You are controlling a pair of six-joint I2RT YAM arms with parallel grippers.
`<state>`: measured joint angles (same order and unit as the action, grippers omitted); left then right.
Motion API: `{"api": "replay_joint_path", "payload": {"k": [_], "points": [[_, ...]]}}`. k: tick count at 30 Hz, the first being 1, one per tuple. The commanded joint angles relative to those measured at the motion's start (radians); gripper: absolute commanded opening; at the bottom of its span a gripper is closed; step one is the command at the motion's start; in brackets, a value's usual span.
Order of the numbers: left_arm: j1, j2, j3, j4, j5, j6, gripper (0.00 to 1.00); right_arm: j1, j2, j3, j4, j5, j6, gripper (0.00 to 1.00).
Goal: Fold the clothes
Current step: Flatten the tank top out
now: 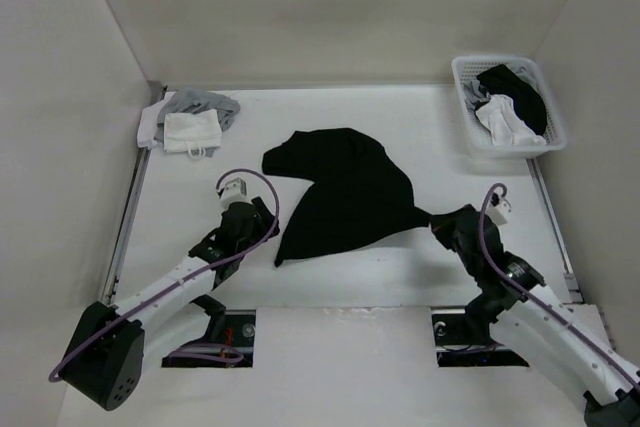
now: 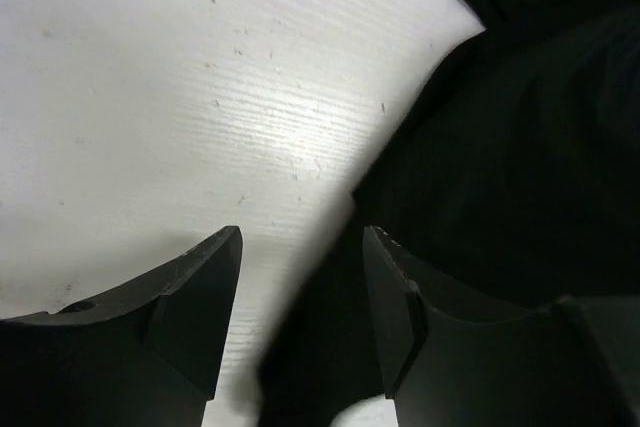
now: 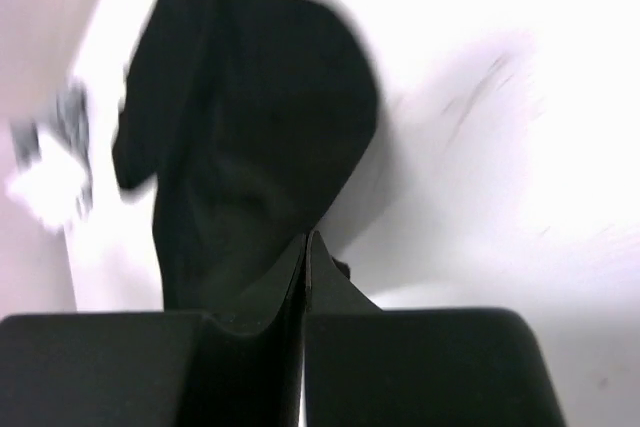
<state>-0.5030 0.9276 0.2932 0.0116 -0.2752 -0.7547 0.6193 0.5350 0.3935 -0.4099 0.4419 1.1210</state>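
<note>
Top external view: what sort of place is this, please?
Probably a robot laboratory cell for laundry practice: a white table enclosed by plain walls, a black shirt lying on it, and a white basket holding garments.

My white table (image 1: pixel 400 117) sits boxed in by plain pale walls (image 1: pixel 330 7) on three sides (a metal rail (image 1: pixel 128 209) lines its left edge), evenly lit, its surface faintly speckled.

plain black shirt (image 1: pixel 345 192), white table (image 1: pixel 420 122)
</note>
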Motion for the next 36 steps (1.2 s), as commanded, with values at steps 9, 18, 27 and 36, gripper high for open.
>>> {"api": "replay_joint_path", "payload": {"k": [9,18,27,36], "points": [[-0.139,0.085,0.021,0.027,0.106,-0.001,0.5,-0.276,0.055,-0.047,0.144,-0.104,-0.153,0.0],[-0.294,0.282,0.024,0.292,0.159,-0.058,0.47,-0.223,0.143,-0.082,0.25,-0.129,-0.151,0.0],[-0.205,0.136,0.174,0.066,0.064,0.035,0.0,-0.166,0.246,-0.065,0.329,-0.141,-0.168,0.01],[-0.211,0.051,0.313,-0.322,-0.108,0.12,0.05,-0.134,0.28,-0.108,0.361,-0.146,-0.164,0.01]]}}
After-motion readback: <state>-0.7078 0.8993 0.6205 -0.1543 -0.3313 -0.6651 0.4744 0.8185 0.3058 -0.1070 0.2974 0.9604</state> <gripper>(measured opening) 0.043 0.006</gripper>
